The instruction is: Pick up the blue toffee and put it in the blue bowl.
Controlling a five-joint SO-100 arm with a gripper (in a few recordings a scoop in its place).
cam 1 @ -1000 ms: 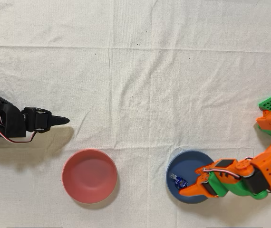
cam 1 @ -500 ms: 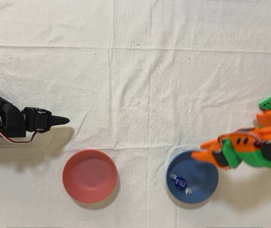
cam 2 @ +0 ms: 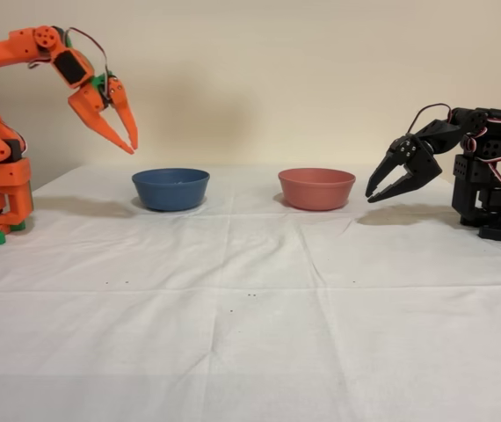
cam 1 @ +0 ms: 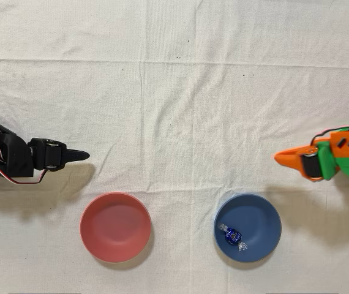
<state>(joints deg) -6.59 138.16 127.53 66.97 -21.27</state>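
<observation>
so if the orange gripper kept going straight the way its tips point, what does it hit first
Likely the white tablecloth. The orange gripper hangs raised, tips angled down toward the blue bowl, yet overhead it sits above-right of the bowl, pointing left past it. Depth is uncertain.

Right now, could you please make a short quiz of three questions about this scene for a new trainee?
1. True or false: the candy lies inside the blue bowl.
2. In the overhead view, which bowl is nearer to the orange arm's tool? A) the pink bowl B) the blue bowl
3. Fill in: in the side view, the orange arm's tool hangs in the air with its two fingers slightly ____ and nothing between them.

Key
1. True. The candy rests on the bowl's floor.
2. B. The pink bowl sits nearer to the idle black arm.
3. Apart.
</observation>
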